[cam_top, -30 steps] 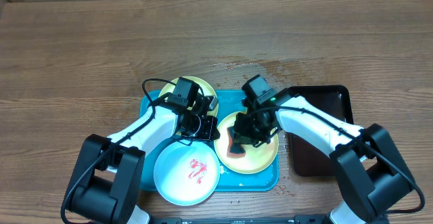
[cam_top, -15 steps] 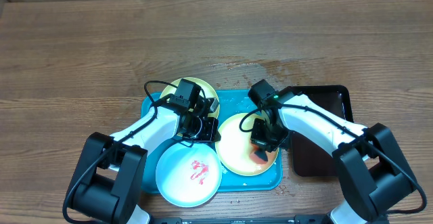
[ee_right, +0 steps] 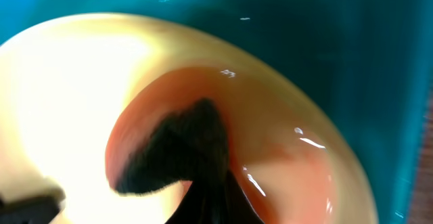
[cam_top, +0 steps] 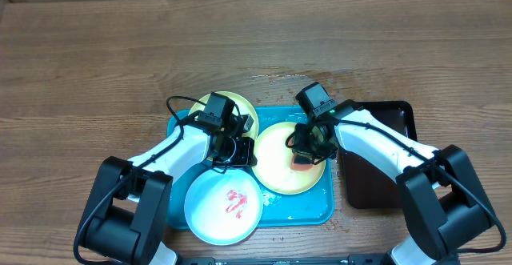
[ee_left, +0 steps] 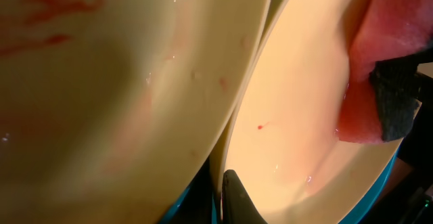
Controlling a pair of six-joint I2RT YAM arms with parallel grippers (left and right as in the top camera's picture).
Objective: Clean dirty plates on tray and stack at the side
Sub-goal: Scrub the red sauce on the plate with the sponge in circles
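Observation:
The turquoise tray lies at the table's front middle. A yellow-green plate sits on its right half, its centre wet and mostly clean. My left gripper is shut on this plate's left rim; the rim runs between its jaws in the left wrist view. My right gripper is shut on a red sponge with a dark scouring side and presses it on the plate's right side. A second yellow-green plate lies at the tray's back left. A pale blue plate with a red smear lies front left.
A smaller dark brown tray stands right of the turquoise tray, under my right arm. Water drops lie on the turquoise tray and on the wood behind it. Bare wooden table surrounds the trays.
My right gripper has swept the sponge from the plate's left-front across to its right side and then a little back. The plate shifted slightly. My left gripper kept its hold.

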